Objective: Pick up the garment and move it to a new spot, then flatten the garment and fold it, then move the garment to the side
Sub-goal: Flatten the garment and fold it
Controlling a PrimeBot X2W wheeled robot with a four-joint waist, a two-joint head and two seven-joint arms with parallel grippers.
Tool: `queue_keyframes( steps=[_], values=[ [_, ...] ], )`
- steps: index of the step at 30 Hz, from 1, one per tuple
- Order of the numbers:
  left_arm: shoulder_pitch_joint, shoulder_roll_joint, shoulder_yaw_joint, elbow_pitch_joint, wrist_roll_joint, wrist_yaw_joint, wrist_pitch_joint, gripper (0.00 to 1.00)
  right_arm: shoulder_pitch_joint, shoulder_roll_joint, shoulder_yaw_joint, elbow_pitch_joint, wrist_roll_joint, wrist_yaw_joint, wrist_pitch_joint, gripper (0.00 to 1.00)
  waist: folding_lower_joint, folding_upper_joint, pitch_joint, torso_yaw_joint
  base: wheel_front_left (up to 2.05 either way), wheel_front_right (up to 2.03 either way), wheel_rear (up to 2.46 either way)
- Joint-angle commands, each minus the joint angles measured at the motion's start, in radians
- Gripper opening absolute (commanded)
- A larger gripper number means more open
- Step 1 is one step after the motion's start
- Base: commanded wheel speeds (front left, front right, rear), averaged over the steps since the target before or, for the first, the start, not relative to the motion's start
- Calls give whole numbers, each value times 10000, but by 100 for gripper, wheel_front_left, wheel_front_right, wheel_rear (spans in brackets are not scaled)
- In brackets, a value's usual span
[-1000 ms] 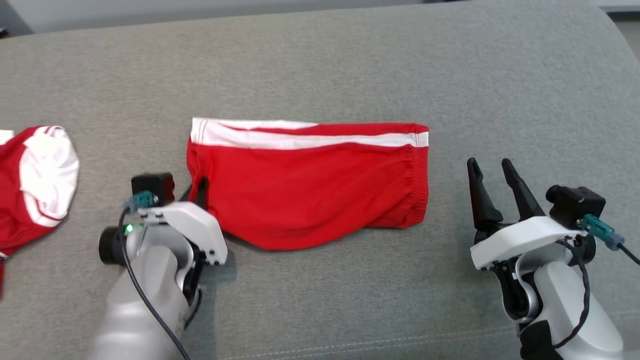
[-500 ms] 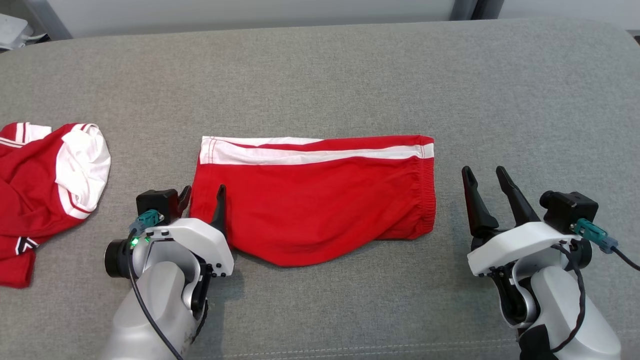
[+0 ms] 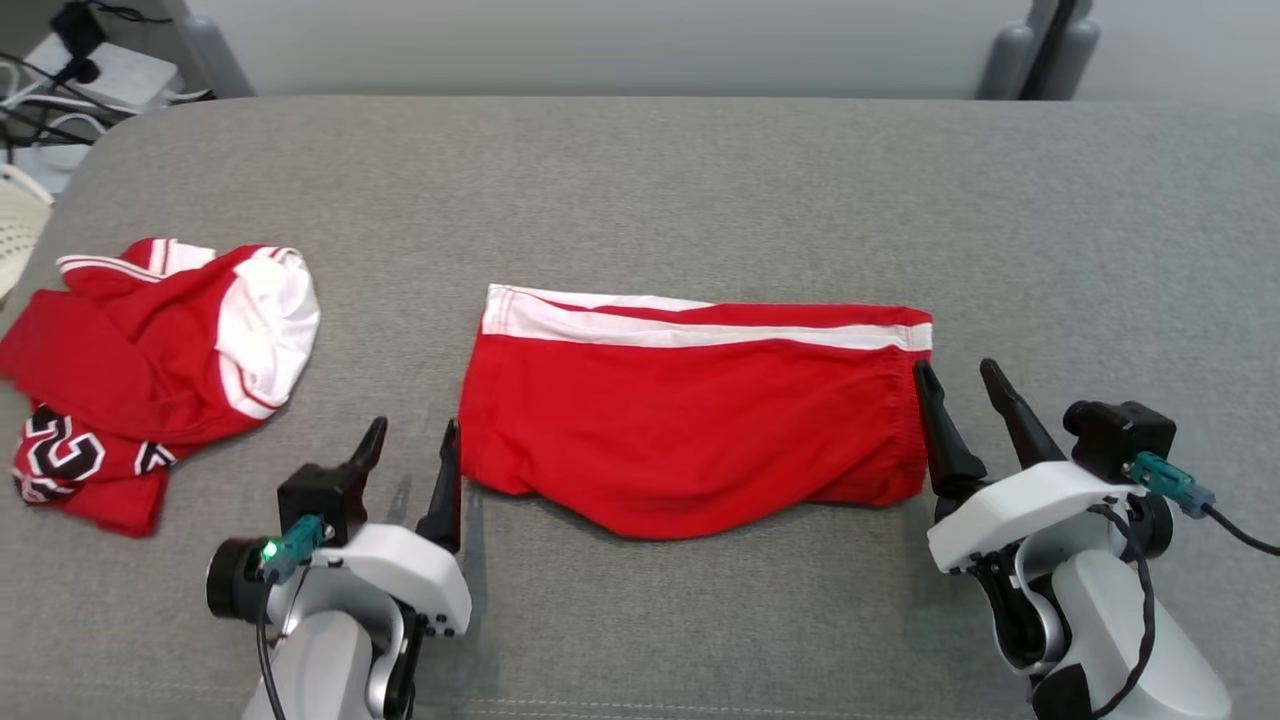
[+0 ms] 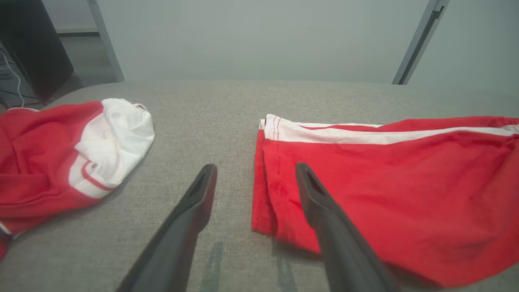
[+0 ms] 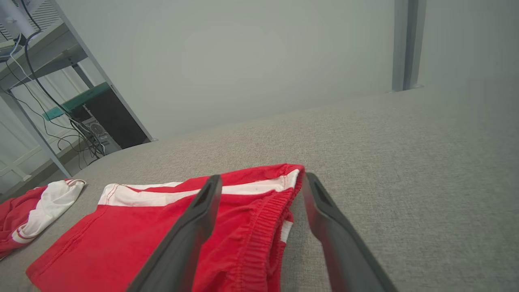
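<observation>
The garment (image 3: 690,420) is a pair of red shorts with white side stripes, lying folded and flat in the middle of the grey padded surface (image 3: 700,180). My left gripper (image 3: 415,430) stands open just off its near left corner, holding nothing. In the left wrist view the garment (image 4: 385,182) lies under and right of the right finger, and the left gripper (image 4: 253,168) straddles its left edge. My right gripper (image 3: 955,370) is open at the elastic waistband on the right end. The right wrist view shows the garment (image 5: 121,231) with the waistband between the open fingers of the right gripper (image 5: 262,177).
A crumpled red and white jersey (image 3: 150,350) lies at the left end of the surface, also seen as the jersey (image 4: 61,162) in the left wrist view. A white basket (image 3: 15,230) and cables (image 3: 60,70) sit beyond the far left corner.
My left gripper has opened, let go of the garment's left edge and drawn back toward the near side. The head camera has tilted, shifting the whole picture. The right gripper stays open.
</observation>
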Motion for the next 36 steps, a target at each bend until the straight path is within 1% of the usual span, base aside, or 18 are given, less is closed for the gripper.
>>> queue_keyframes(
  steps=[1, 3, 9, 10, 15, 18, 21, 25, 30, 34, 35, 36],
  values=[
    [69, 154, 382, -307, 80, -83, -102, 100, 51, 71, 176, -61, -23, -2, -105, 100, 0, -1, -111, 283, 0, 0, 0],
    [288, 116, 465, -342, 87, -177, -102, 100, 73, 89, 109, 97, 118, -2, -105, 100, 0, -1, -127, 492, 0, 0, 0],
    [625, 55, 551, -387, 202, -366, -103, 100, 189, 31, -378, 790, 27, -2, -105, 100, 0, -1, -78, 1088, 0, 0, 0],
    [625, 55, 551, -387, 202, -366, -103, 100, 189, 31, -378, 790, 27, -2, -105, 100, 0, -1, -78, 1088, 0, 0, 0],
    [710, 38, 633, -416, 247, -430, -103, 100, 251, 23, -994, 1362, -215, -2, -105, 100, 0, -1, 42, 1355, 0, 0, 0],
    [736, 34, 639, -428, 202, -441, -103, 100, 239, 61, -1086, 1754, -236, -2, -105, 100, 0, -1, 119, 1421, 0, 0, 0],
    [729, 33, 599, -453, 107, -432, -103, 100, 163, 97, -1052, 2144, -124, -2, -105, 100, 0, -1, 200, 1461, 0, 0, 0],
    [695, 32, 537, -490, -5, -398, -103, 100, -45, 139, -730, 2555, 187, -2, -105, 100, 0, -1, 317, 1493, 0, 0, 0],
    [648, 31, 442, -497, -96, -358, -103, 100, -330, 171, -327, 2980, 768, -2, -105, 100, 0, -1, 438, 1536, 0, 0, 0],
    [635, 31, 370, -482, -160, -378, -103, 100, -515, 186, 199, 3431, 1394, -2, -100, 99, 0, -1, 497, 1631, 0, 0, 0],
    [643, 31, 349, -481, -173, -380, -103, 100, -559, 188, 339, 3526, 1542, -2, -90, 94, 0, -1, 507, 1659, 0, 0, 0],
    [650, 31, 331, -477, -188, -377, -103, 100, -594, 189, 466, 3604, 1706, -2, -67, 53, 0, -1, 514, 1686, 0, 0, 0]
  ],
)
